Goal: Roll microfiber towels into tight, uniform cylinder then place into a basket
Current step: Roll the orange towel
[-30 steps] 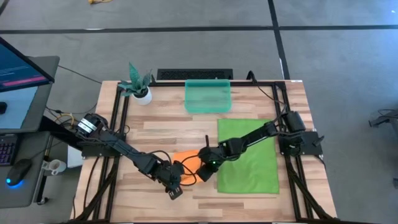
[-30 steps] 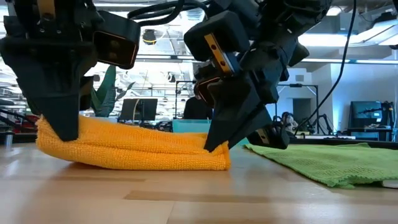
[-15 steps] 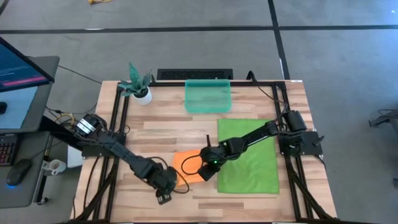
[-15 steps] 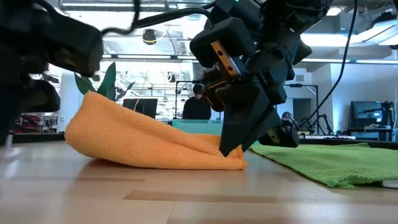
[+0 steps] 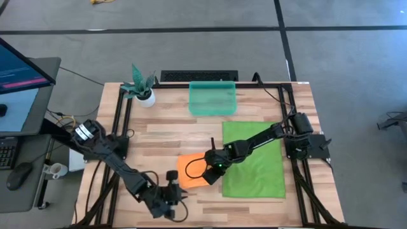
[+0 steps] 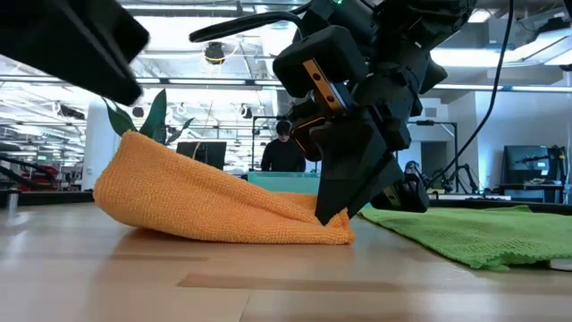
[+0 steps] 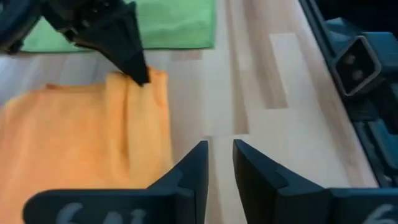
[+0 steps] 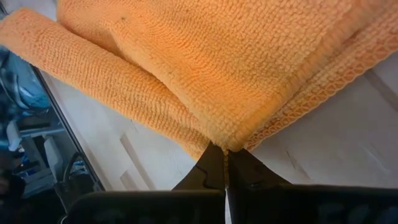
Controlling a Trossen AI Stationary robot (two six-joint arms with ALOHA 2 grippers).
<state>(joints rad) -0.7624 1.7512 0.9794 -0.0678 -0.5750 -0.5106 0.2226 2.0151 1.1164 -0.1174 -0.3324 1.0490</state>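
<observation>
1. Right tool (image 5: 210,175): clamped on the orange towel (image 5: 191,168) edge, desk (image 5: 159,127) centre.
2. Left tool (image 5: 176,198): narrow gap, empty, at 7 o'clock from the towel.
3. Basket (image 5: 212,98): 12 o'clock edge.

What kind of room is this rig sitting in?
Likely a robotics lab or open workshop: a monitor beside the wooden table, more screens and equipment behind, and a person seated at a workstation.
</observation>
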